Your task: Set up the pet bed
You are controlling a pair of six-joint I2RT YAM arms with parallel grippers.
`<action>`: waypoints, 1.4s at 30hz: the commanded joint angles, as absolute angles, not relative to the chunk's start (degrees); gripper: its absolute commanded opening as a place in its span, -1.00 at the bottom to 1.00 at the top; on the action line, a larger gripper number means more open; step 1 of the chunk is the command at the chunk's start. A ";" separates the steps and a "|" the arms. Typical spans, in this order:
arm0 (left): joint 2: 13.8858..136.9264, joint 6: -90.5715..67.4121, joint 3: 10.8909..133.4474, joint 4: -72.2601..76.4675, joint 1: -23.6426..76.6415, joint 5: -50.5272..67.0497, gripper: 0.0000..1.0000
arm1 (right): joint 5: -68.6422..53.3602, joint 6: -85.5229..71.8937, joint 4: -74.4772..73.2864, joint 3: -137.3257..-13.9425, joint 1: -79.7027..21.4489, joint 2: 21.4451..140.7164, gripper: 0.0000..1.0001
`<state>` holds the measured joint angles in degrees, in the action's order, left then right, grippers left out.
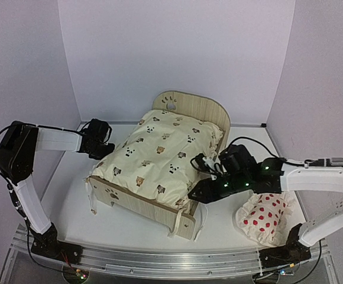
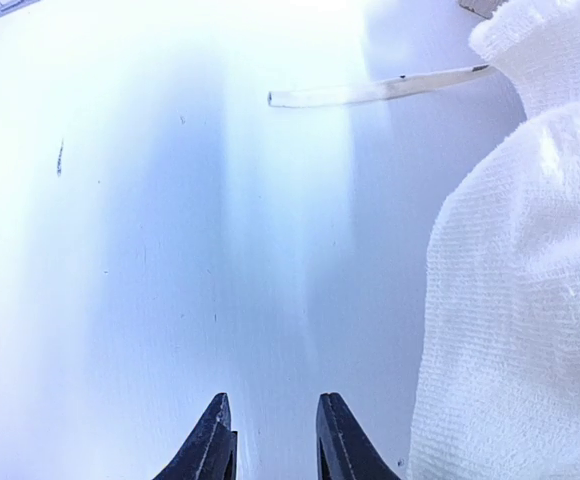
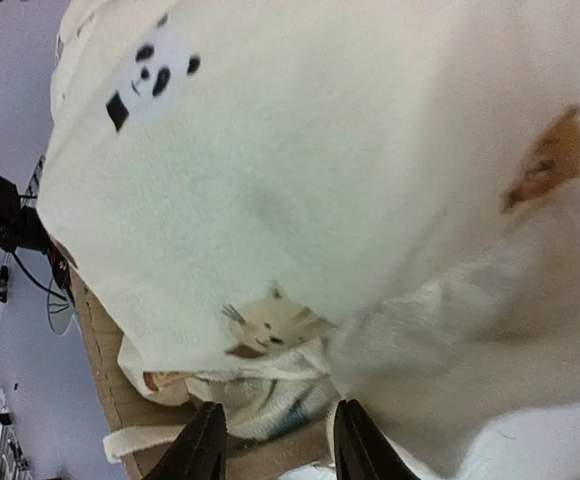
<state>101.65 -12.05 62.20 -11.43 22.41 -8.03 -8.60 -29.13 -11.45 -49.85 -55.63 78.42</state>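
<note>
Top view: pet bed [image 1: 142,206] sits mid-worktop [image 1: 71,207], angled, headboard toward the back wall, paw cutouts on both end boards. Cream animal-print cushion [image 1: 159,151] lies on it and covers the whole frame top, spilling over the sides. Red-dotted pillow [image 1: 266,216] is on the worktop to the bed's right, near the right arm, apart from the bed.

Left pincer [image 1: 105,149] is at the bed's left side, just beside the cushion edge; the top view doesn't show its jaws. Left wrist view does: fingers [image 2: 210,445] partly apart, bare worktop between them, nothing held. White towelling of the cushion's side hangs at the right of that view, and a tie strap [image 2: 380,90] lies flat on the worktop beyond.

Right pincer [image 1: 195,194] is low at the bed's right side rail, under the cushion overhang. Right wrist view only: fingers [image 3: 202,448] partly apart, nothing clamped. Just ahead of the tips is bunched cream-white fabric [image 3: 270,412], with the panda and cat prints above it. The plywood rail [image 3: 105,390] shows at the left.
</note>
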 commanded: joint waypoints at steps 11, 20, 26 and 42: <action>84.70 -21.79 62.54 -26.80 23.31 -22.57 0.16 | 9.43 -19.02 -20.75 -55.90 -41.43 71.30 0.25; 73.78 -31.04 64.03 -42.14 33.83 -26.24 0.25 | 1.05 -5.66 -16.20 -74.08 -23.60 89.48 0.82; 73.60 -37.44 64.82 -50.98 41.97 -22.06 0.27 | -8.25 2.29 -15.27 -87.35 -17.45 102.54 0.88; 70.58 -42.29 70.28 -66.73 50.98 -11.44 -0.10 | -23.11 13.53 -15.20 -106.55 -14.07 122.89 0.82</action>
<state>73.95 -42.47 68.69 -63.88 50.77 -17.61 -18.67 9.11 -15.74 -102.25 -13.96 119.08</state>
